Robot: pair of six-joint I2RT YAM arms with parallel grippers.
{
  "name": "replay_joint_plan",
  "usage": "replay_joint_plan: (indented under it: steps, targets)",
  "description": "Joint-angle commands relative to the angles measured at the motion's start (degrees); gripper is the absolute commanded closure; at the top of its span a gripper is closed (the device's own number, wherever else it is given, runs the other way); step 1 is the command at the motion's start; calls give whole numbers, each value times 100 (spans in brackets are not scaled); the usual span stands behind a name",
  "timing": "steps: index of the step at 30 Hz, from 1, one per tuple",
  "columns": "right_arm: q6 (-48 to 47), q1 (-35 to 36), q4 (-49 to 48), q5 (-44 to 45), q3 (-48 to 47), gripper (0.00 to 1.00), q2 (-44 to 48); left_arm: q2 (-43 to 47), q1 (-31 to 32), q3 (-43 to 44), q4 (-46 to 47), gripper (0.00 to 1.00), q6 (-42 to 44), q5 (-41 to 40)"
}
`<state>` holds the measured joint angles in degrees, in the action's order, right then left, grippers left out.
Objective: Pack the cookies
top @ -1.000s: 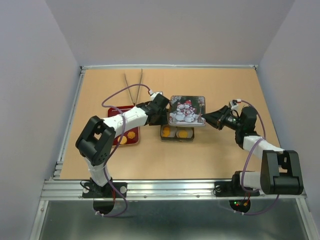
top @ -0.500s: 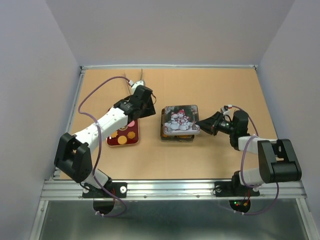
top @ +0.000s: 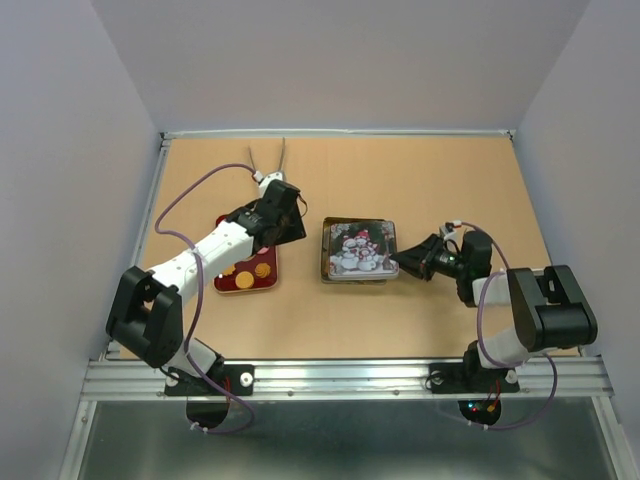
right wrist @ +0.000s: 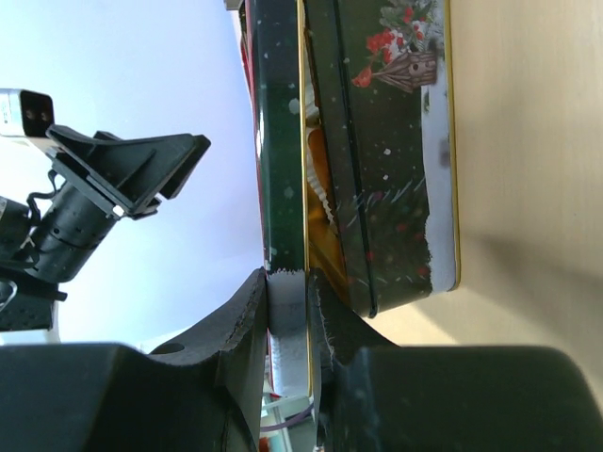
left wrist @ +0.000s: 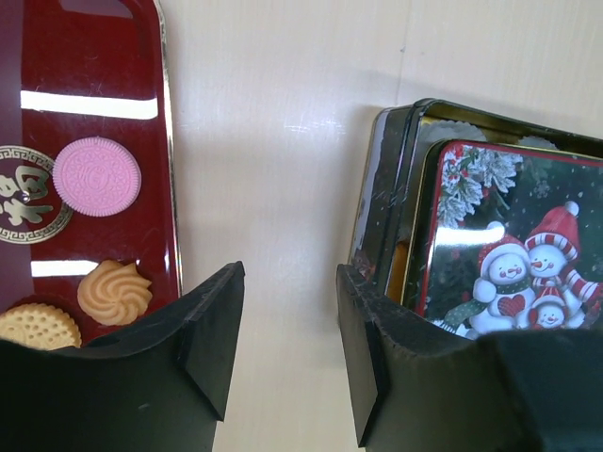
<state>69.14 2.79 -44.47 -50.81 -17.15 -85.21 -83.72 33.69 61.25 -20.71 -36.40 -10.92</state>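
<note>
R tool [right wrist: 287, 294] pinched shut on edge of snowman lid [right wrist: 281, 141], lid askew over tin [left wrist: 384, 188]. L tool [left wrist: 285, 292] half open, empty, above surface [top: 430, 180] btwn tin & red tray [left wrist: 94, 56]. Pink & orange cookies [left wrist: 96, 176] on tray; some orange ones in tin.

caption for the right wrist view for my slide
Right jaws shut on the edge of the lid, held close over the tin, an orange cookie showing in the gap.
</note>
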Motion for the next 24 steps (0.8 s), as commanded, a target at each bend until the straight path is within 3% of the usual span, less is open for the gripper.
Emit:
replay_joint_plan:
  steps: [1, 11, 20, 24]
  targets:
    - [-68, 99, -686, 27, 80, 100, -110, 58, 15, -105, 304, 45, -42, 81]
    - [-331, 117, -774, 124, 194, 100, -390, -364, 6, -552, 1077, 47, -139, 634]
    - [-375, 161, -1424, 273, 431, 98, -839, -584, 6, -755, 1403, 48, -244, 907]
    - [-367, 170, -1600, 352, 467, 79, -1076, -671, 23, -790, 1543, 48, -279, 1030]
